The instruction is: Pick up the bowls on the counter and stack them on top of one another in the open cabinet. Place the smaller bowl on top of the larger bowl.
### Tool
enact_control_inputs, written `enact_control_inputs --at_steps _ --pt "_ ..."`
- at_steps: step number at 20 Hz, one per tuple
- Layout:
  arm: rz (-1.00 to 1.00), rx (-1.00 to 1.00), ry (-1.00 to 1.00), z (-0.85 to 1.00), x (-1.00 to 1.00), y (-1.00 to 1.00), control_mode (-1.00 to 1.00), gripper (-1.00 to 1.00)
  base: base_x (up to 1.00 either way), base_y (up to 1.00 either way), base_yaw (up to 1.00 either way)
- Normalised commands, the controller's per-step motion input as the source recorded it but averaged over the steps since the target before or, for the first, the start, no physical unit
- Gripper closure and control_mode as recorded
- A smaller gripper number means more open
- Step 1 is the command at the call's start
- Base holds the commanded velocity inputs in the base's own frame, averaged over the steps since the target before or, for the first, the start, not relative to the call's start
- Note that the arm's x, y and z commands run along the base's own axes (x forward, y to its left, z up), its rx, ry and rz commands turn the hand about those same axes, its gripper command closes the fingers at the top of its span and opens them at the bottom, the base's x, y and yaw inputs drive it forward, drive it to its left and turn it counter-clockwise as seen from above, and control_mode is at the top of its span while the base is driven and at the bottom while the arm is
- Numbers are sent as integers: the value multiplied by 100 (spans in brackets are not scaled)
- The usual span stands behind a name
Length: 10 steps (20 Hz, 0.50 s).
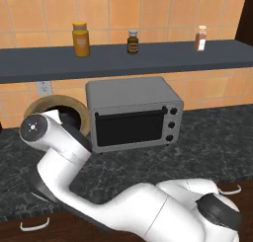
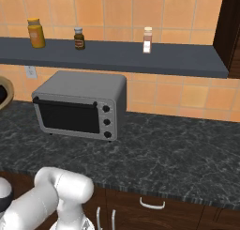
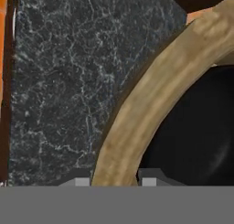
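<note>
Both fingertips (image 3: 82,181) of the gripper (image 3: 114,182) straddle the wooden bowl (image 3: 151,109) rim, clamped on it. Its inside looks dark; the arm (image 1: 59,147) hides most of it from the left base view.

Orange tiled wall (image 1: 148,9) all along the back, a dark grey shelf (image 1: 148,58) running across it, a white outlet (image 1: 44,88) underneath, and dark wood cabinet (image 2: 229,27) far right.

A round wooden bowl (image 1: 74,106) with a thick tan rim and a dark inside is seen tilted at the left of the frame, above the black marbled desk (image 1: 207,142).
</note>
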Motion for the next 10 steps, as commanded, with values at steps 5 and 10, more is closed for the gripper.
enact_control_inputs --at_steps 5,10 --pt "8 4 -24 81 -32 0 -100 100 0 0 0" --pt "10 0 -11 98 0 0 -100 100 0 0 0"
